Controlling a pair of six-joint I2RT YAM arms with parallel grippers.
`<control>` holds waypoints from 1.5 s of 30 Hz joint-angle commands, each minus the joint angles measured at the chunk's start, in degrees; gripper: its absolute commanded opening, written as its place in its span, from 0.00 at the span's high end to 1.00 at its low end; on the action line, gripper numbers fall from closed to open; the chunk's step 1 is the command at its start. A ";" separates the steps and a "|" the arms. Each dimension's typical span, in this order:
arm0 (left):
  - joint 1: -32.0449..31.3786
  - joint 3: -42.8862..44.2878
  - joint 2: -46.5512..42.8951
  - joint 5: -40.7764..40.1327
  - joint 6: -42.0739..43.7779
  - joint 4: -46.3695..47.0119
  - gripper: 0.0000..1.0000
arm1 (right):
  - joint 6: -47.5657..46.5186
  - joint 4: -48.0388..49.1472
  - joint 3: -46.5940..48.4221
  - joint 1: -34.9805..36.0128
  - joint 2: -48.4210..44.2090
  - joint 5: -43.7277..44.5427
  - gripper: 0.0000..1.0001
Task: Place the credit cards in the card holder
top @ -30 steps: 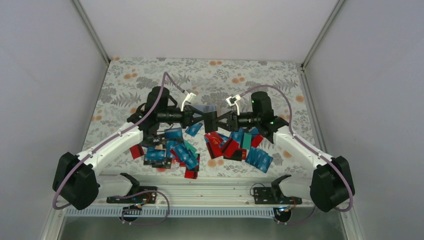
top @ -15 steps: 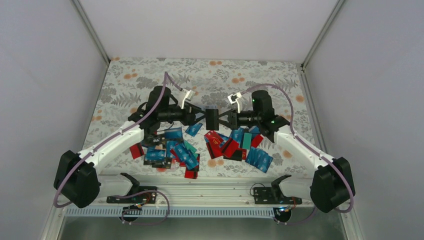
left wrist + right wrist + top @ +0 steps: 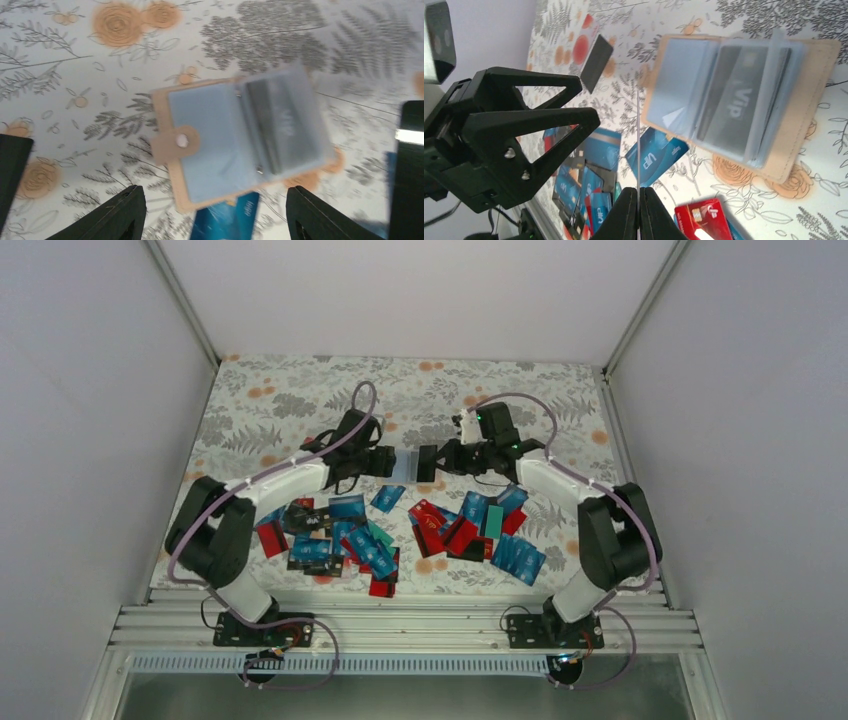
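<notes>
Floral tablecloth (image 3: 290, 400), grey leaves and orange blossoms on white, spread flat. Plain white walls (image 3: 400, 290) on three sides. Aluminium struts (image 3: 181, 300) in both back corners. Slotted aluminium rail (image 3: 400, 625) along near edge.

My left arm (image 3: 290, 475) and right arm (image 3: 560, 480) wearing white shells, black joints bulging between. Mauve cable (image 3: 366, 386) looping along each arm. Green light (image 3: 479, 417) glowing on my right wrist. My left gripper (image 3: 390, 462) showing black fingers (image 3: 539, 125) with triangular cut-outs, two silver screws (image 3: 506, 152). My right gripper (image 3: 639, 215) showing plain black tips. Black base brackets (image 3: 262, 628) sitting beneath.
</notes>
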 commanded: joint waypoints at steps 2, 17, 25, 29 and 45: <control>-0.38 6.60 8.20 -9.75 -1.57 -5.03 0.33 | 2.89 -1.56 6.26 -0.58 5.22 3.23 0.96; -0.65 13.67 20.64 -16.08 -2.95 -7.14 0.66 | 2.85 -1.35 15.89 -0.89 18.03 1.87 0.96; -0.64 13.10 20.55 -14.95 -2.61 -6.28 0.89 | 3.17 0.14 19.44 -0.89 25.09 0.69 0.96; -0.64 12.44 20.74 -14.44 -2.75 -5.78 0.90 | 3.24 0.83 19.96 -0.89 26.58 0.74 0.96; -0.38 9.94 21.68 -11.22 -3.75 -3.87 0.95 | 4.92 1.99 19.42 -0.89 29.35 1.54 0.95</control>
